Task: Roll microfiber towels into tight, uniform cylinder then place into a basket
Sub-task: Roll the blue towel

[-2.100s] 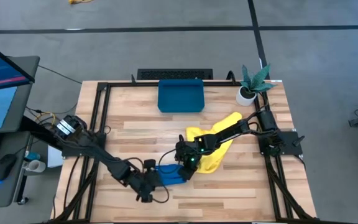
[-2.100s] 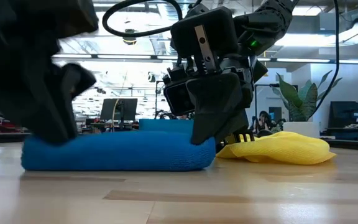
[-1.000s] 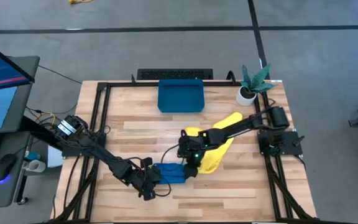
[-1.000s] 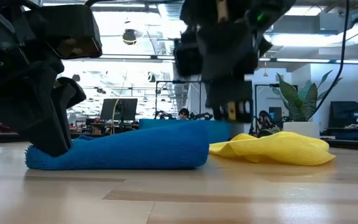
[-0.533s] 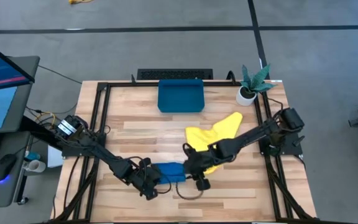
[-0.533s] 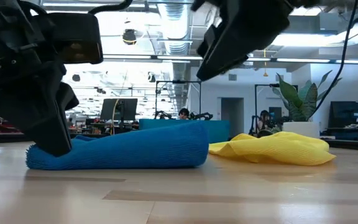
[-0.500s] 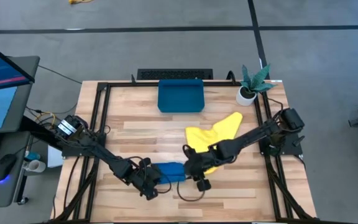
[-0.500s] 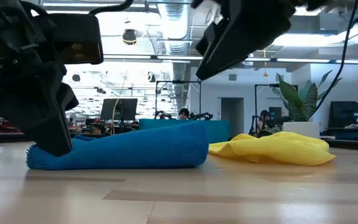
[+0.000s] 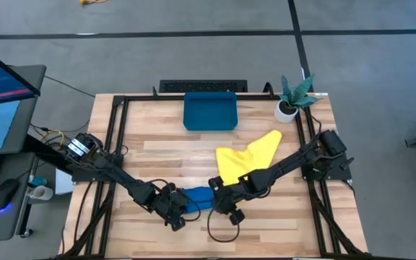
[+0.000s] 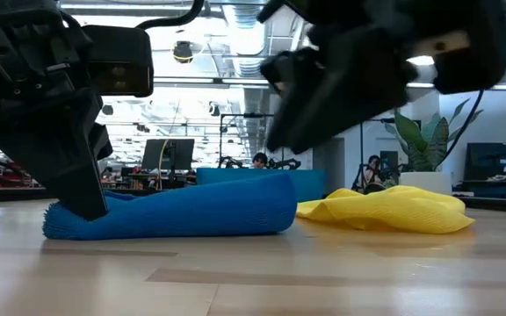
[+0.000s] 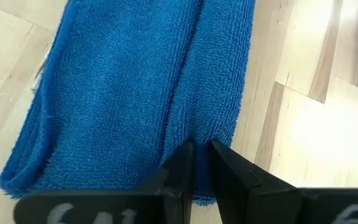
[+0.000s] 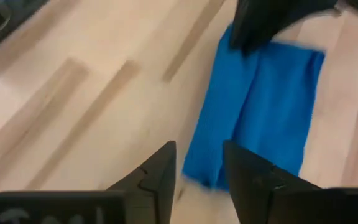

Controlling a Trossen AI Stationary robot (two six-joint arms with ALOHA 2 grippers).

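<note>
**Blue towel pinched near the bench's front edge**

High view: left gripper (image 9: 173, 214) is clamped on the folded blue towel (image 9: 197, 197); right gripper (image 9: 219, 207), fingers apart, hovers beside its other end. Yellow towel (image 9: 245, 153) lies mid-bench, basket (image 9: 209, 111) at the back edge. No readable writing.

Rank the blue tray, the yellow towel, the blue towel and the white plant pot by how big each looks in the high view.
1. Blue tray and yellow towel: alike, too close to rank.
2. Blue towel, partly hidden by the grippers.
3. White plant pot.
</note>
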